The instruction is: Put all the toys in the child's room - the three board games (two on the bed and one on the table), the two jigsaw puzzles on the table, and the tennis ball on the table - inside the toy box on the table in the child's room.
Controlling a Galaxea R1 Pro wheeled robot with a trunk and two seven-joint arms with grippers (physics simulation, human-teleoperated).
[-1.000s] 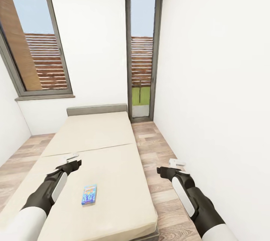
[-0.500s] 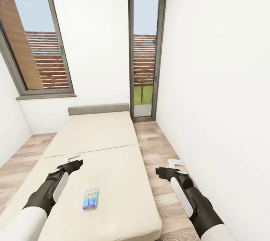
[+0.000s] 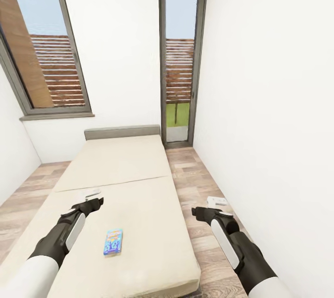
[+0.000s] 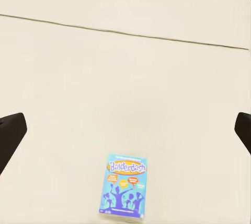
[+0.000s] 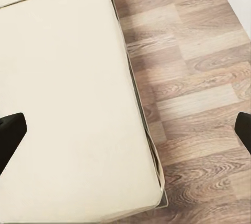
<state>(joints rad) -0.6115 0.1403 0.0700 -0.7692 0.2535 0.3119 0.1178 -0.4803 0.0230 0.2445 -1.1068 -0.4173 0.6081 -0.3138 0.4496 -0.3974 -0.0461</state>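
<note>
Shows one board game (image 3: 112,241), small and blue, lying flat on the near half of the bed (image 3: 139,163), on the robot's side of the seam (image 3: 111,185) and well clear of the mattress edges. Lies between the two arms, nearer the left one.

Carries the left jaws spread wide and empty above the mattress, a little past the game as seen from the head. Puts the game (image 4: 124,184) low in the left wrist picture, between the lines of the two dark fingertips (image 4: 10,132) but short of them. Carries the right jaws open and empty as well, out over the floor (image 3: 195,182) just beside the bed's edge (image 5: 137,109).

Probably stands at the approach to a later pick, with the other game from the bed likely moved already.

Risks from here:
- Overshooting: reaching straight down from this pose would likely land on bare mattress beyond the game; needs a draw back first.
- Shoving rather than gripping: a thin flat box on a soft surface gives little edge to catch, so closing too high may only slide it or tip it.
- Digging in: pressing too low may sink the fingertips into the mattress and pinch fabric.
- Weak hold: gripping near one corner could let it swing and drop on the way to the worktop.
</note>
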